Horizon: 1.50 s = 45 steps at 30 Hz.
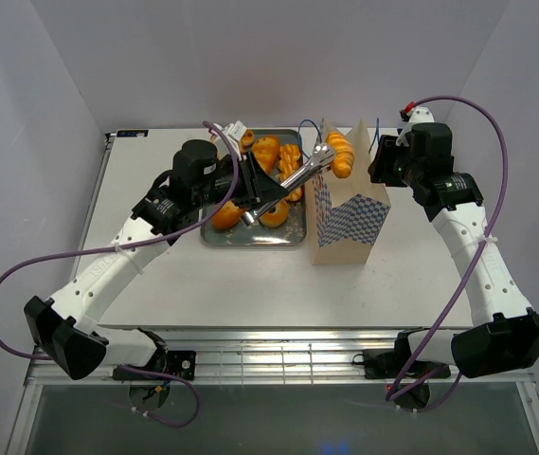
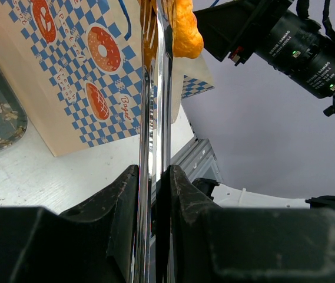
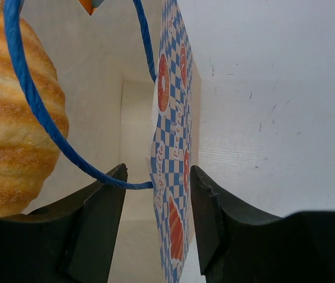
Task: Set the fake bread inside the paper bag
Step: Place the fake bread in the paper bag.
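Note:
My left gripper [image 2: 154, 194] is shut on a pair of metal tongs [image 2: 155, 106]. The tongs' tips pinch a ridged golden piece of fake bread [image 1: 340, 152] just above the open mouth of the paper bag [image 1: 350, 223]. In the right wrist view the same bread [image 3: 14, 130] hangs inside the bag's top, behind a blue cord handle [image 3: 37, 106]. My right gripper [image 3: 158, 188] is open and straddles the bag's checkered wall [image 3: 173, 147], with a gap on each side. More orange pastries [image 1: 266, 152] lie on the tray [image 1: 253, 237].
The grey tray stands directly left of the bag, under my left arm [image 1: 184, 190]. My right arm [image 1: 440, 180] reaches to the bag from the right. White walls enclose the table [image 1: 250, 284] on three sides.

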Each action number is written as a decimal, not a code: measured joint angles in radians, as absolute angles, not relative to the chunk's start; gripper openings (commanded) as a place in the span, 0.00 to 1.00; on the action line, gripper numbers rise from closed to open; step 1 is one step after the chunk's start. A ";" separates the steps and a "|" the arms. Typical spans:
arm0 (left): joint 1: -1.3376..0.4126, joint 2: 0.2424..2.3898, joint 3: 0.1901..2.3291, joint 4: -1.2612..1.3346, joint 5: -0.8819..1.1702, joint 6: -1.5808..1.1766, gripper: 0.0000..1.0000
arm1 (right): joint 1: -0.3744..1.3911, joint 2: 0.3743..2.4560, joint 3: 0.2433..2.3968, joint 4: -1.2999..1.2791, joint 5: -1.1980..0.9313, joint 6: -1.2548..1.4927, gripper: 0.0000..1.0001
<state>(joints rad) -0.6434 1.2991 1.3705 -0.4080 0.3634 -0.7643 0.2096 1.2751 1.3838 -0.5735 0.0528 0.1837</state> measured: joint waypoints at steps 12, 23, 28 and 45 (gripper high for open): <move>-0.643 1.322 1.369 -0.399 0.358 -0.763 0.51 | 0.210 1.275 1.384 -0.573 0.054 0.183 0.52; -0.643 1.319 1.375 -0.381 0.345 -0.751 0.42 | 0.210 1.275 1.384 -0.573 0.054 0.180 0.52; -0.644 1.253 1.378 -0.413 0.277 -0.714 0.41 | 0.210 1.275 1.384 -0.574 0.057 0.179 0.52; -0.644 0.821 1.045 -0.566 0.035 -0.677 0.46 | 0.210 1.275 1.384 -0.574 0.065 0.175 0.52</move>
<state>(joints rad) -0.6437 0.8207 1.0454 -0.5663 0.0349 -0.6773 0.2096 1.2751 1.3838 -0.5735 0.0647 0.1749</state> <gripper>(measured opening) 0.456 0.523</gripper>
